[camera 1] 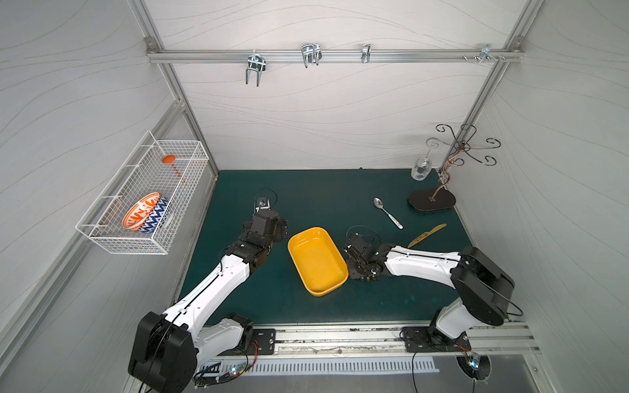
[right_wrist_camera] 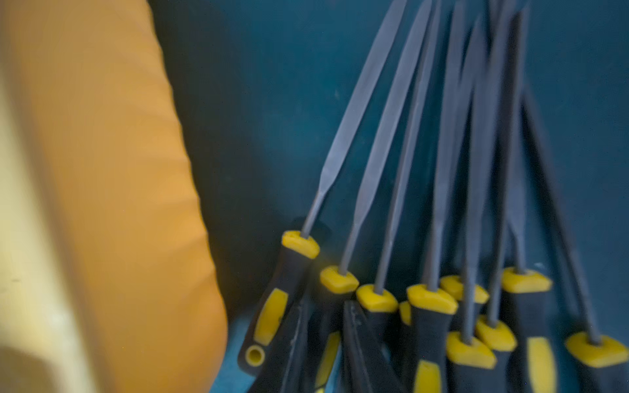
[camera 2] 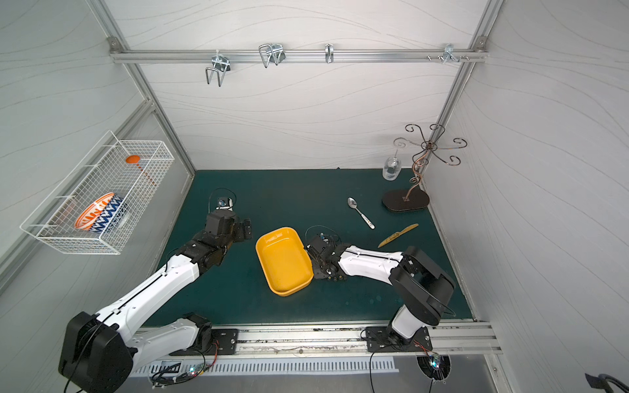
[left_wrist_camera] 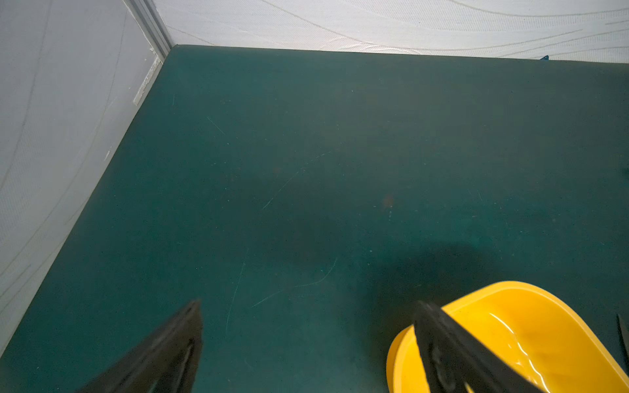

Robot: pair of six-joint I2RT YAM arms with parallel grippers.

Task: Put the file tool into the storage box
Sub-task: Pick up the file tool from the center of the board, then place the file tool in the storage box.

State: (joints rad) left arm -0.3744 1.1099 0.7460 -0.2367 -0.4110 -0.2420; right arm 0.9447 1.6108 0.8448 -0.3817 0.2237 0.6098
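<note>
Far left of a top view: white wire basket on the wall, patterned bowl inside. Bears no part in the job.

Left of centre: left tool with jaws spread wide, gripping nothing, poised over the table just beside the upper-left end of the storage box. Gives the box no bracing.

Centre: storage box empty, lying slantwise, loose on the table.

Right of centre: right tool down low, close against the box's right rim; contact not confirmable. Files on the table just outside that rim, not yet in the box. Right wrist view: fanned bundle, black-and-yellow handles bunched, grey blades crossing. Dark fingers set narrow among the handles, but blurred; cannot tell whether clamped on a handle.

Risks, as judged:
- Neighbouring files dragged or scattered on lifting, owing to overlapping handles and crossed blades.
- Blade drooping and catching the rim, owing to a pinch at the handle end.
- Box shoved leftward by the wrist, being light and unheld.

Far right: spoon and wooden knife, well apart from the work. Poses no hazard.
</note>
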